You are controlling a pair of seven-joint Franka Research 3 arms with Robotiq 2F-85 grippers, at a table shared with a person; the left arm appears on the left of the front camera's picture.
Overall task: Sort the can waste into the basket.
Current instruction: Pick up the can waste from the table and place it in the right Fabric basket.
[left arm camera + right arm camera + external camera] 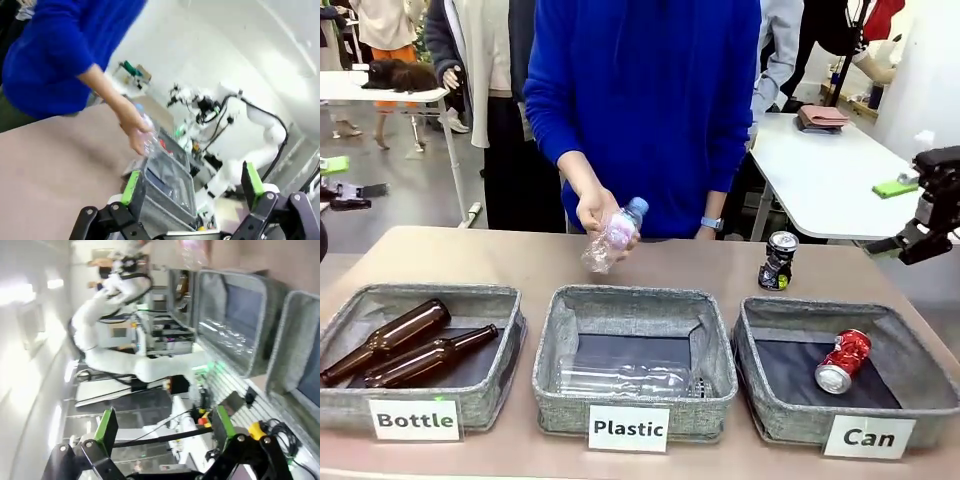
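The red can lies on its side in the grey basket labelled "Can" at the right. On the table behind that basket the black can with yellow-green marks stands upright. My right gripper hangs at the far right edge, above and to the right of the black can and apart from it. In the right wrist view the right gripper is open and holds nothing, and the Can basket is at the right. My left gripper is open and holds nothing.
A person in blue holds a small clear bottle over the table behind the "Plastic" basket, which holds a clear bottle. The "Bottle" basket at the left holds two brown glass bottles. Bare tabletop lies behind the baskets.
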